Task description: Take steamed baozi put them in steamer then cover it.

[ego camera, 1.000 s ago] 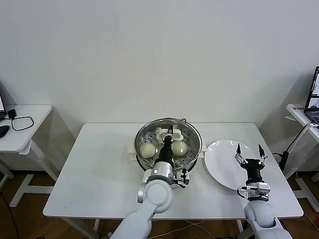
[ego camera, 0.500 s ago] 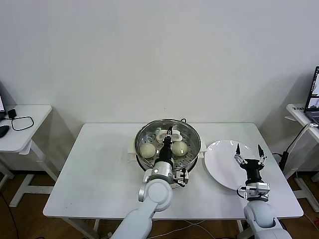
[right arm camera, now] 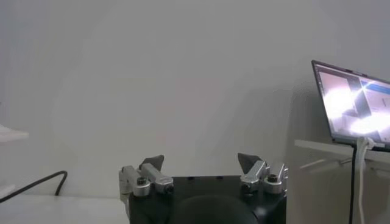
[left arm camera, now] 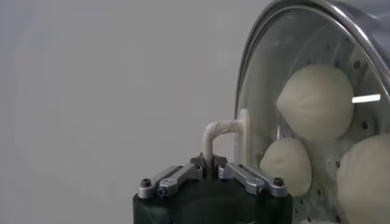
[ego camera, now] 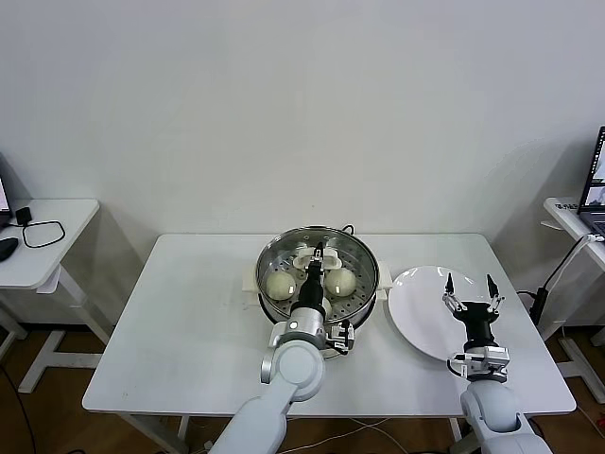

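- Glass and metal rim, the cover [ego camera: 319, 268] sits over the steamer [ego camera: 267, 284] near the middle of your table [ego camera: 189, 322], and your left hand [ego camera: 318, 252] is pinched tight on its white handle [left arm camera: 220, 135].
- Look at the left wrist view: the fingers [left arm camera: 250, 178] are pressed together around the handle's thin loop, with the lid's clear pane right beyond them.
- Through that pane you see the steamed baozi [left arm camera: 320, 102] lying on the perforated tray, directly under and beyond your left hand; three show in the wrist view, while the head view makes out two [ego camera: 280, 283] clearly either side of the arm.
- Whether the cover's rim is fully seated on the steamer, you cannot tell.
- Your right hand [ego camera: 468, 288] hangs above the white plate [ego camera: 416, 307] to the steamer's right, fingers [right arm camera: 153, 164] spread wide and holding nothing, well apart from the cover.
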Available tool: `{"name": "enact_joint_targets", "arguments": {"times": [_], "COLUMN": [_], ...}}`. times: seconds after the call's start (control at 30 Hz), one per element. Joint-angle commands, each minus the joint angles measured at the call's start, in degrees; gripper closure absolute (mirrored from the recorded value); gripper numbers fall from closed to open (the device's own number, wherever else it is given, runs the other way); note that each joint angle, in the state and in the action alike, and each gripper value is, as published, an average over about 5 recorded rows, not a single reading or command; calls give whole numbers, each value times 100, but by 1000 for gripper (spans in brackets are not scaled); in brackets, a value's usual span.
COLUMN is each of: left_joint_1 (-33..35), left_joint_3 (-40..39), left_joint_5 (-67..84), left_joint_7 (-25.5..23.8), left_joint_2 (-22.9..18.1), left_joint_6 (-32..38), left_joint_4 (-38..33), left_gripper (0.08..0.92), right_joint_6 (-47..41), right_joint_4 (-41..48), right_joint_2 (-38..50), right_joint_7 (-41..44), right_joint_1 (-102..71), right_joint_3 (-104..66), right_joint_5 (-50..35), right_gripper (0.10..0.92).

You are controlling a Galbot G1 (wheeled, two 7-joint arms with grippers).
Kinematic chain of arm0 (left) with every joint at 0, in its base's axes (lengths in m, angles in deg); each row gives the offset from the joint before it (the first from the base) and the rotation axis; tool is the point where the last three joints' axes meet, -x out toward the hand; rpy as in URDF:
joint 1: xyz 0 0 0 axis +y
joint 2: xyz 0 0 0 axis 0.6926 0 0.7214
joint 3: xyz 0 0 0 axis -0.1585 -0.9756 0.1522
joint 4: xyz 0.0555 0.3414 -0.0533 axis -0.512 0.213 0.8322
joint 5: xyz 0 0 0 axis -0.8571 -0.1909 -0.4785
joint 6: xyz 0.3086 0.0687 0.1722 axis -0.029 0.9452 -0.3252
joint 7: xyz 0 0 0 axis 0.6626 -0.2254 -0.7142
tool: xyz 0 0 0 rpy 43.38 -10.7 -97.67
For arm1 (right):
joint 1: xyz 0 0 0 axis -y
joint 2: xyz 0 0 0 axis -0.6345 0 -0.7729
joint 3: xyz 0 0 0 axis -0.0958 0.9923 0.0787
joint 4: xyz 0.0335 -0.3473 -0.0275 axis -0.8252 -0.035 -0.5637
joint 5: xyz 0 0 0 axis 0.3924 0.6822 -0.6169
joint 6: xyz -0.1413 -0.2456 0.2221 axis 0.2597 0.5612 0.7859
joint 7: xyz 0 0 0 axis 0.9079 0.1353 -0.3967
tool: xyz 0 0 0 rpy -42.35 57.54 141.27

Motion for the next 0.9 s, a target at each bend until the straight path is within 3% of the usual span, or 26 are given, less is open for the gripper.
{"name": "enact_joint_targets", "arguments": {"times": [0.03,0.2,0.7,0.8,0.9], "left_joint_1": [55,197,1282,1313,1186], "left_joint_3": [18,-4,-14,350,996], "left_joint_5": [17,116,1562,3153,5517], "left_joint_7": [-21,-47,-267,178,1092], "left_joint_2": [21,107,1027,1121,1143], "left_joint_6": [18,-2,-197,-272,-249], "left_joint_4": [-65,-407,-2800,-3152,-3213], "left_gripper": [810,729,297,220,185], "right_joint_6": [-4,-11,-12,-48,-203], "right_joint_4": [-15,-14,-38,-144,-322], "right_joint_2": [8,18,27,91,172], "right_joint_7": [-8,-12,51,298,522], "right_joint_1": [-2,0,24,-58,-193], "right_joint_3": [6,8,33,56,104], "right_joint_5": [5,5,8,-234,-575], "right_gripper": [203,203,203,203,203]}}
